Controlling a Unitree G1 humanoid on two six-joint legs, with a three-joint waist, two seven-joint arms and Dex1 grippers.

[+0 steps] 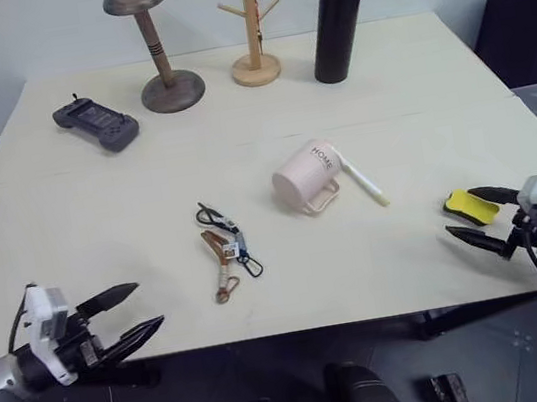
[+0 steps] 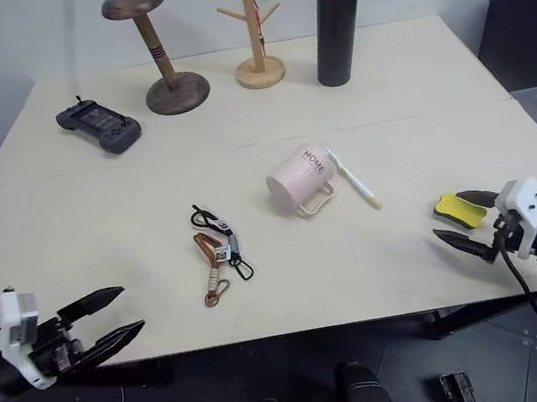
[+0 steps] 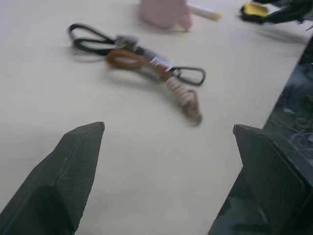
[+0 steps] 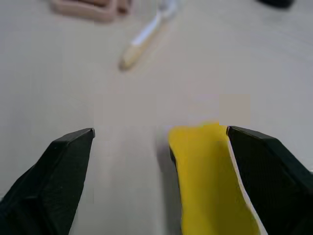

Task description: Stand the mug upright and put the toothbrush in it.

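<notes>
1. Mug [image 1: 306, 177] lies on its side near the middle of the table [image 1: 103, 246], nearer the robot than the flask [image 1: 340, 14]. Its handle rests low on the robot's side.
2. Mug axis runs along the table; its mouth end, marked "HOME", faces away and to the right, so its base seems to face the robot's left.
3. Toothbrush [image 1: 358, 175] lies flat, touching or just beside the mug on its right. Its long axis slants from the mug's far right edge toward the robot and rightward, yellowish end nearest the sponge [image 1: 467, 206].
4. Right gripper [image 1: 476, 215] is well to the right of the mug, jaws spread wide with the sponge between them; whether they touch it I cannot tell, though it looks loose.
5. Left gripper [image 1: 130, 316] hangs at the table's near edge, well left of the mug, jaws spread and empty. Lanyards [image 1: 227, 251] lie between it and the mug.
6. Step in hand, as I judge it: picking up the lanyards with the left gripper. To right the mug, grip the wall or rim, not the handle, and tip it mouth-up clear of the toothbrush, so the brush is not swept off.
</notes>
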